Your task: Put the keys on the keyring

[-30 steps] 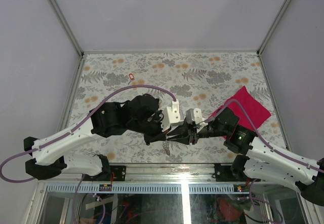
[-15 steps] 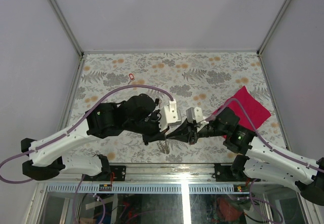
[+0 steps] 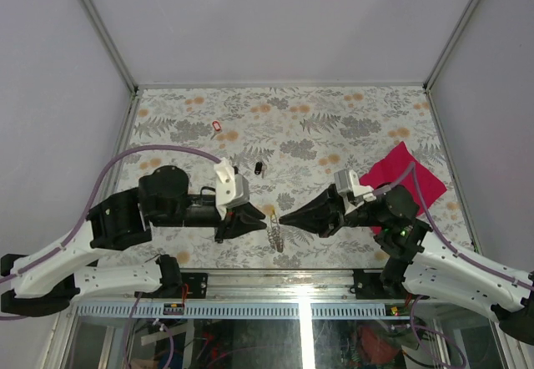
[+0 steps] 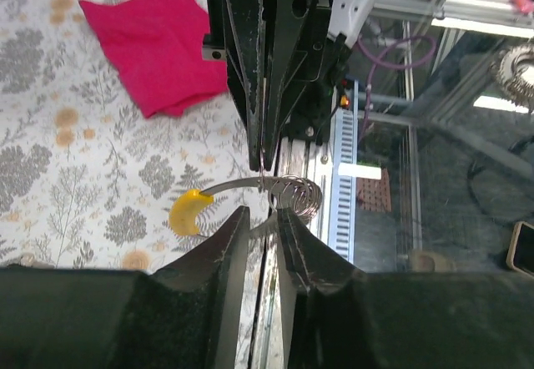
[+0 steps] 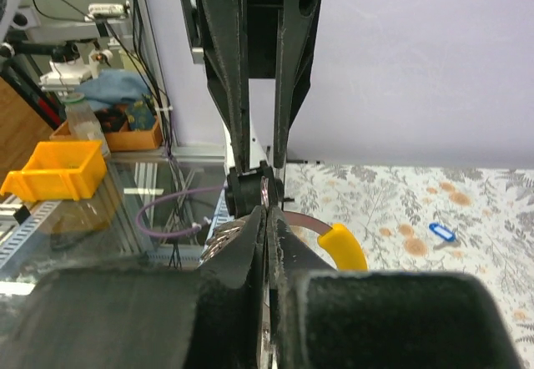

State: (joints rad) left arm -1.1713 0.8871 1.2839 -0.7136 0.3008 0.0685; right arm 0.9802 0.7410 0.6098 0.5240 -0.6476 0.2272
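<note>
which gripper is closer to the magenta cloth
Right. The right gripper points away from the magenta cloth, which lies beside its wrist; the left gripper is farther off, beyond the keyring.

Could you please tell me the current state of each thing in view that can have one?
keyring: pinched by the right fingers, yellow piece attached.
right fingers: shut on the keyring.
left fingers: slightly open at the keyring.
red key: loose on the table, off the keyring.
black key: loose on the table.
blue key: loose on the table.
cloth: lying on the table.
</note>
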